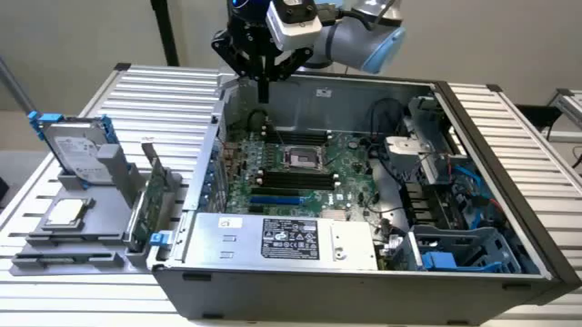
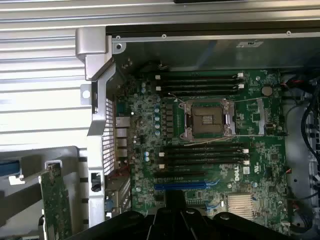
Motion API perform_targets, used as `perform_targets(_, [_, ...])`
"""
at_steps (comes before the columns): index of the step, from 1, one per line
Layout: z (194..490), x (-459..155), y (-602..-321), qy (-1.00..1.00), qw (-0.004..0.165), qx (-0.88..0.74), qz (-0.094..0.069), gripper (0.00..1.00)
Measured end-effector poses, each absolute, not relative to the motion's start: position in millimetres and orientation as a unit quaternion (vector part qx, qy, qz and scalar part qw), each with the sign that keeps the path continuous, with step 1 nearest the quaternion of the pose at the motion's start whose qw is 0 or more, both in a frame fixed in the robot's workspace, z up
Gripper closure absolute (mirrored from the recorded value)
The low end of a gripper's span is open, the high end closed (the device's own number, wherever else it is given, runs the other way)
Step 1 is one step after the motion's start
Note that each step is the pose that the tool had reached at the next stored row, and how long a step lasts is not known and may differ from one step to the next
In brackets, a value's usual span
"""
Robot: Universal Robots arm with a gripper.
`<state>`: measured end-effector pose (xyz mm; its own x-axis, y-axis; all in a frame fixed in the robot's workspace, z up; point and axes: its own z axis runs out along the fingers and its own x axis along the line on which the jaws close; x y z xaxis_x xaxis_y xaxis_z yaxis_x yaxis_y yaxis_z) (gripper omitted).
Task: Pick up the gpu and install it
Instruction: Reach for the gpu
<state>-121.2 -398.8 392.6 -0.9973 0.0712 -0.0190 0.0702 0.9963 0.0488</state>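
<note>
Fingers [image 2: 174,207] clenched, empty, over motherboard [image 1: 300,170]; gpu [image 1: 150,197] on edge, long axis along case [image 1: 364,286].

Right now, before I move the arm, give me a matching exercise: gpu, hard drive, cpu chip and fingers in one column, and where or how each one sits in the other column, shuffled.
1. gpu
2. hard drive
3. cpu chip
4. fingers

A. lying flat on the grey holder
B. shut, above the motherboard in the open case
C. standing on edge just outside the case
D. upright, with blue rails

Pairs: 1-C, 2-D, 3-A, 4-B
</note>
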Motion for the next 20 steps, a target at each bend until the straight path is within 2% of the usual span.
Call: perform_targets(20, [392.6,-121.4,-398.8,0.999,0.010,0.035,0.024,0.89])
